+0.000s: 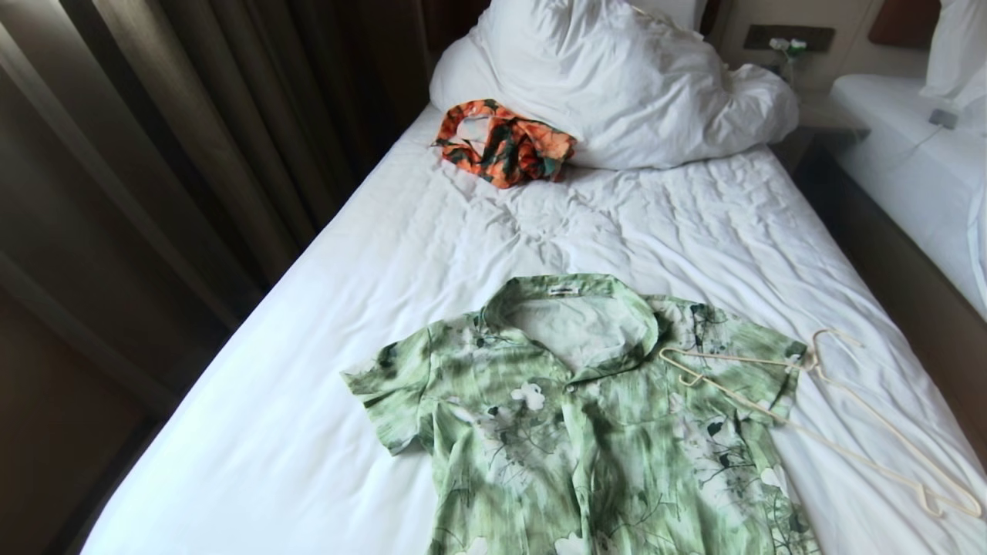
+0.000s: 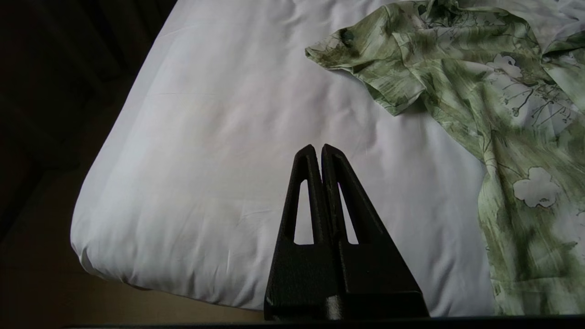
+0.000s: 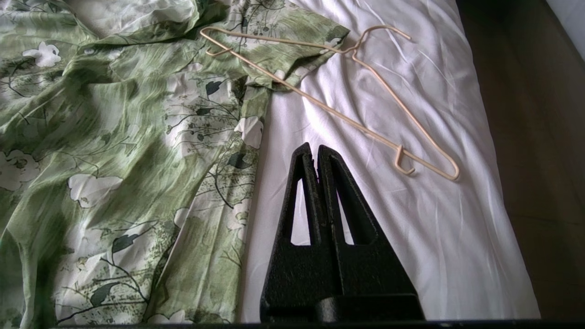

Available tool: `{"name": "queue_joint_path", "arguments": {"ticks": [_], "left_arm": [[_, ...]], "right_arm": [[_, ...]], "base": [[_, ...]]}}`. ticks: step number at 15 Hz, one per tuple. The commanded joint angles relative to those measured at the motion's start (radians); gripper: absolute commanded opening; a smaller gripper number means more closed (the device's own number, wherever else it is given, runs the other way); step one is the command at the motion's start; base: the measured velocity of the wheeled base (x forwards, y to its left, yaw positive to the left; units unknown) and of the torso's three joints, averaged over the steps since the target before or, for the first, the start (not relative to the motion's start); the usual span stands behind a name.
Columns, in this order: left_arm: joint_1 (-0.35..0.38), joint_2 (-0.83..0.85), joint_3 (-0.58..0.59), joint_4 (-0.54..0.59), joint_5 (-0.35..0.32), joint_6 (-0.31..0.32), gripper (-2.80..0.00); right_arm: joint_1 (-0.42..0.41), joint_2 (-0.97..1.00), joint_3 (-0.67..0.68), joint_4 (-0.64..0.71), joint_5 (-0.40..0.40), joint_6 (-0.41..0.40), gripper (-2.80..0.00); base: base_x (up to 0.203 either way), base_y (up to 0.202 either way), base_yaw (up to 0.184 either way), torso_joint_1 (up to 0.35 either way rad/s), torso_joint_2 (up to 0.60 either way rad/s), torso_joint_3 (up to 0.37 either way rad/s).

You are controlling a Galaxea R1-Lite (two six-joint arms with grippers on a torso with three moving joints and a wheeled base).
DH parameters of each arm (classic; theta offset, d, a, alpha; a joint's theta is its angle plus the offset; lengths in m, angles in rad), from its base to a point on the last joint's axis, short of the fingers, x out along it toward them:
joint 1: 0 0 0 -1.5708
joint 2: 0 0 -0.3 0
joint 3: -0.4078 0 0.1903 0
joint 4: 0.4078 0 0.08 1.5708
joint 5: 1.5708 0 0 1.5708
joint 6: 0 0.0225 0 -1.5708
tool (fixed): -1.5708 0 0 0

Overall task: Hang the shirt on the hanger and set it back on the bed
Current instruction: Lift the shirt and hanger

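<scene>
The pale green flowered shirt (image 1: 586,432) lies flat, collar away from me, on the white sheet of the bed (image 1: 308,370). The cream wire hanger (image 1: 817,401) lies beside it on the right, one end resting on the shirt's right sleeve. Neither arm appears in the head view. My left gripper (image 2: 318,147) is shut and empty, hovering over bare sheet left of the shirt's (image 2: 502,137) left sleeve. My right gripper (image 3: 315,147) is shut and empty too, over the sheet between the shirt's (image 3: 114,160) right side and the hanger (image 3: 365,91).
An orange-and-dark-green garment (image 1: 501,142) lies bunched near the white duvet (image 1: 617,85) at the head of the bed. Dark curtains (image 1: 154,154) run along the left side. A second white bed (image 1: 917,169) stands to the right across a narrow gap.
</scene>
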Motion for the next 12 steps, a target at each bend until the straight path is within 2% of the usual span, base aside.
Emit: {"name": "queue_joint_path", "arguments": {"ticks": [1, 12], "left_arm": [[0.000, 0.001, 0.000, 0.000, 0.000, 0.000, -2.80], [0.000, 0.001, 0.000, 0.000, 0.000, 0.000, -2.80]], "right_arm": [[0.000, 0.001, 0.000, 0.000, 0.000, -0.001, -2.80], [0.000, 0.001, 0.000, 0.001, 0.001, -0.007, -2.80]], "base": [[0.000, 0.000, 0.000, 0.000, 0.00, 0.000], [0.000, 0.000, 0.000, 0.000, 0.00, 0.000]]}}
